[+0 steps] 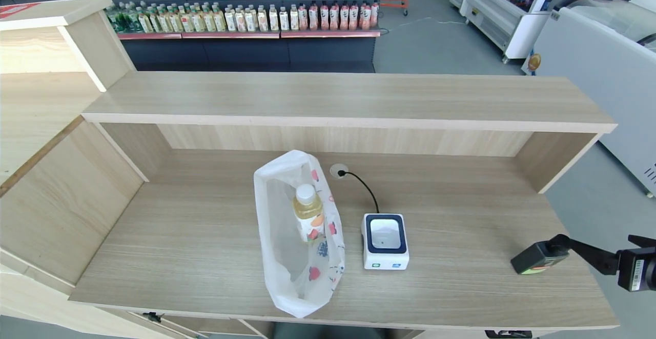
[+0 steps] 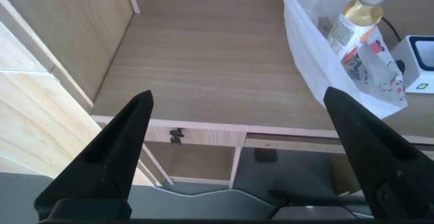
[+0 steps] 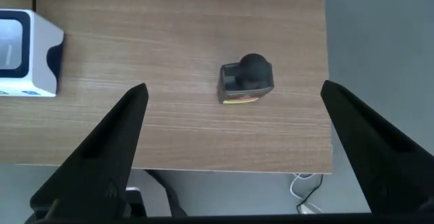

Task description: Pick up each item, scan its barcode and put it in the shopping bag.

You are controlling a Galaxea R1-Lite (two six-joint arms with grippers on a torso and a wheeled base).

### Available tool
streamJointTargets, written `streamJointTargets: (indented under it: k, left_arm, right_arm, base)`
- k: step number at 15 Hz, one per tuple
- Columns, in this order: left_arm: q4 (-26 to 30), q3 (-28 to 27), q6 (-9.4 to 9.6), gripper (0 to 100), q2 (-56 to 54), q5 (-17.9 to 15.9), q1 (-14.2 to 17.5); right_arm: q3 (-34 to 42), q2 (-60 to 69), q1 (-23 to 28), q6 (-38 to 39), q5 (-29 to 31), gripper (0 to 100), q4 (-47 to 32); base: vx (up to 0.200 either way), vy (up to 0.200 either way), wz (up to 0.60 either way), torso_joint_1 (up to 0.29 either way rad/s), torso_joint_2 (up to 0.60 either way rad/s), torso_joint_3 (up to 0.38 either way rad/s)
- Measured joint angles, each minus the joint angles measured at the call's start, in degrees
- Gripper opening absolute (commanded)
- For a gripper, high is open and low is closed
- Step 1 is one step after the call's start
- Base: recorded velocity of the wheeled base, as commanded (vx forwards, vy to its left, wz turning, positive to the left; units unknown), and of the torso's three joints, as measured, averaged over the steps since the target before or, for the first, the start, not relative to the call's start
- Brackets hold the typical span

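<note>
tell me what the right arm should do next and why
Probably lower the right gripper and close it on the small black item. Its fingers are open with the item between them in the wrist view, apparently not touching. The bottle is already in the bag, so this item is what is left on the counter.

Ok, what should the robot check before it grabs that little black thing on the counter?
1. Right tool open: ok, fingers wide apart.
2. Little black thing free: ok, alone on the counter near its right end.
3. Tool lined up: ok, the thing sits midway between the fingers in the right wrist view.
4. Its barcode side: cannot tell.
5. Scanner window uncovered: ok.
6. Bag open: ok, one bottle already inside.
</note>
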State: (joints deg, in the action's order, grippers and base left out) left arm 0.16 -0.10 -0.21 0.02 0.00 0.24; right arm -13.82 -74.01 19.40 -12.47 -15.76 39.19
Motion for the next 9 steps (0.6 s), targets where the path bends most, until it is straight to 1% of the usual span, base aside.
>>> streamJointTargets:
  k: [5, 8, 9]
  left_arm:
    - [0.02, 0.00, -0.11, 100, 0.00, 0.00, 0.00]
    - [0.00, 0.00, -0.15, 100, 0.00, -0.02, 0.00]
    - [0.02, 0.00, -0.12, 100, 0.00, -0.05, -0.02]
  right_arm:
    - [0.46, 0.20, -0.05, -0.13, -0.02, 100, -0.13]
    - [1.34, 0.66, -0.05, -4.63, -0.02, 100, -2.16]
    - [1.40, 1.08, 0.02, -7.83, 0.00, 100, -4.66]
  base:
    - [0.000, -0.200, 0.00, 0.000, 0.00, 0.004]
    - [0.000, 0.000, 0.00, 0.000, 0.00, 0.000]
    - [0.000, 0.000, 0.00, 0.000, 0.00, 0.000]
